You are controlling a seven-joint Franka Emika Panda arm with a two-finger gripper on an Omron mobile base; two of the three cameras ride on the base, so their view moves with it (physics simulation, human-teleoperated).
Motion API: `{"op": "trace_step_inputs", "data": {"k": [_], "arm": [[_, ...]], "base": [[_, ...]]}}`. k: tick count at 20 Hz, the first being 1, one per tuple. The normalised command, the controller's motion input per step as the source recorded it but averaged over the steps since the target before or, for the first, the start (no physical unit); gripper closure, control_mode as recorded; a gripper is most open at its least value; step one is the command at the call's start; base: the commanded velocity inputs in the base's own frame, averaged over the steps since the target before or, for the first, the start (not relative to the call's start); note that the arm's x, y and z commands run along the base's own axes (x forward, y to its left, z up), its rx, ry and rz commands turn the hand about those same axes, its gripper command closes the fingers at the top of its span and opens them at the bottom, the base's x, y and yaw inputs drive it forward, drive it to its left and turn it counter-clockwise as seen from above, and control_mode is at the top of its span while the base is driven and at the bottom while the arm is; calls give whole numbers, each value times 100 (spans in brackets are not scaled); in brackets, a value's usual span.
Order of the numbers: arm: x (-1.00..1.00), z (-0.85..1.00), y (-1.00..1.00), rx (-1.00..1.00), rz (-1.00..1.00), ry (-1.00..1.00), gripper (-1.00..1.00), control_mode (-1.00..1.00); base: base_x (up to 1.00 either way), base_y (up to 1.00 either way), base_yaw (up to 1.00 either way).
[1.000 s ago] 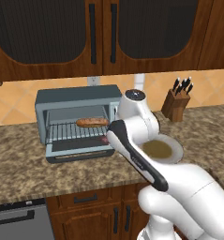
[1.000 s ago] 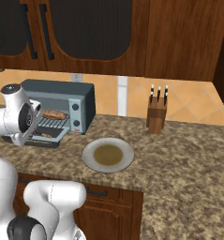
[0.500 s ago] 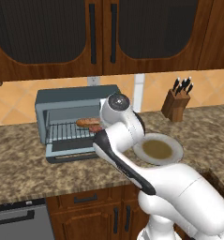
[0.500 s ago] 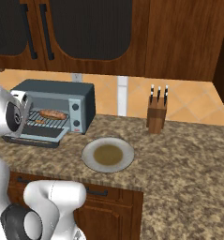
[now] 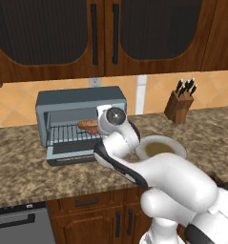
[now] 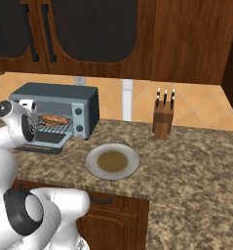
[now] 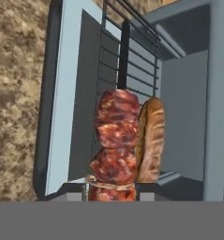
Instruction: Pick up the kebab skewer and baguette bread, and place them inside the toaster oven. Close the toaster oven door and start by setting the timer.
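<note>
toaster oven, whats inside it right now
On the wire rack of the boxy blue-grey toaster oven lies the short orange-brown baguette loaf. The reddish-brown chunked kebab skewer hangs in front of the open cavity, clamped in the gripper. The rack's right end is hidden behind the arm.

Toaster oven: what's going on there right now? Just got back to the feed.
The arm is at the open toaster oven, with the gripper shut on the kebab skewer and holding it in front of the cavity. The baguette bread already lies on the wire rack inside. The toaster oven door is folded down flat onto the counter, so closing it and setting the timer are yet to come. The plate stands bare beside the oven.
</note>
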Motion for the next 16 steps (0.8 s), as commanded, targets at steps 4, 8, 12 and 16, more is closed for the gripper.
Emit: {"op": "trace_step_inputs", "data": {"k": [4,8,12,16], "arm": [[52,-5,27,-1,0,0,100,-100],[45,-4,25,0,0,0,100,-100],[53,0,4,0,0,0,100,-100],[27,-5,0,0,0,0,100,-100]], "base": [[0,0,0],[0,0,0],[0,0,0],[0,0,0]]}}
